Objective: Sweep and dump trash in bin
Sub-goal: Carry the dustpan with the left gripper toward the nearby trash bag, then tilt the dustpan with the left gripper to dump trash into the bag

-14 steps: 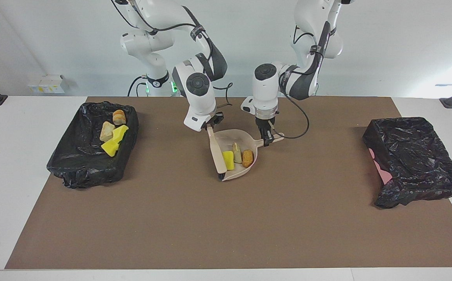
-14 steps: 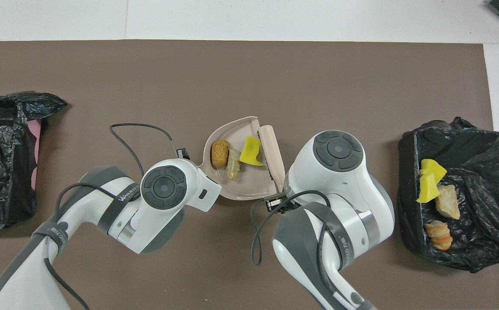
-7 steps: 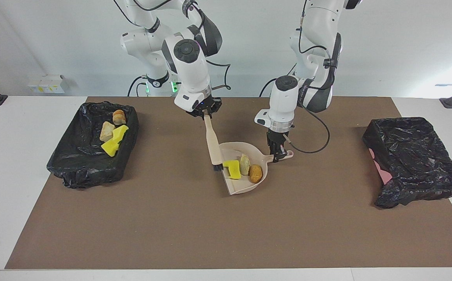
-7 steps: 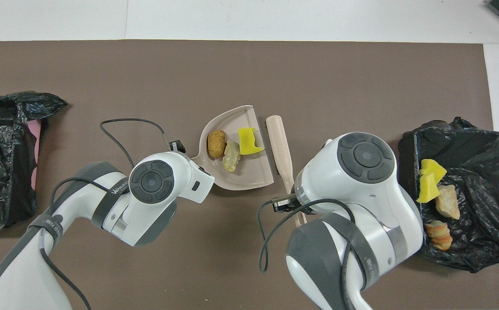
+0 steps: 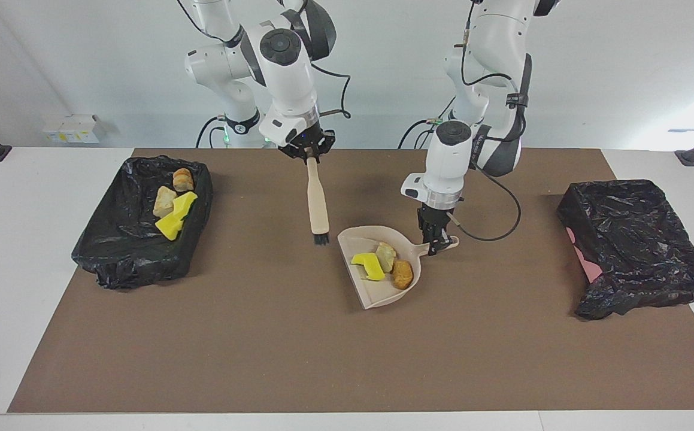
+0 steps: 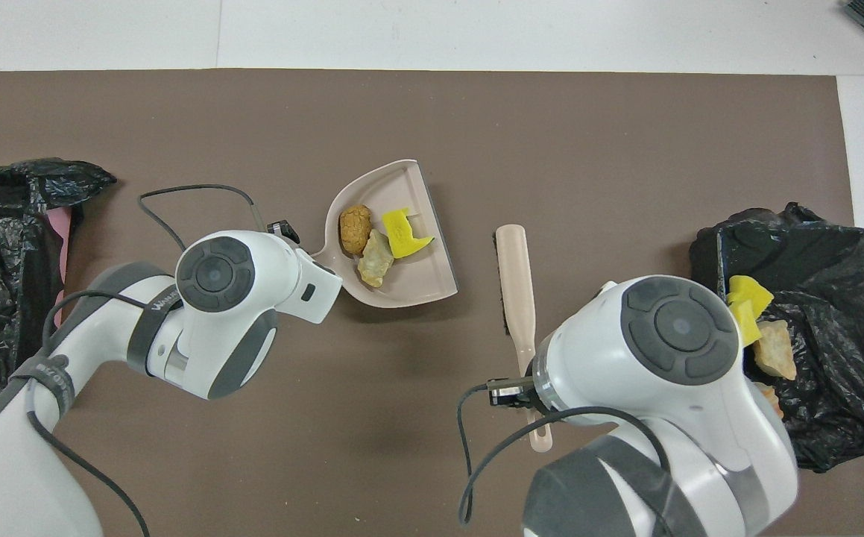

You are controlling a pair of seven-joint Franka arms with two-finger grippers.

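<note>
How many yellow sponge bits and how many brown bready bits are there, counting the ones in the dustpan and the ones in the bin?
yellow sponge bits: 3
brown bready bits: 4
Total: 7

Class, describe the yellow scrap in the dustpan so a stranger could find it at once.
Mid-mat, find the beige dustpan that the left gripper holds by its handle. Three scraps lie inside; the yellow scrap is the only bright yellow one, toward the right arm's end.
</note>
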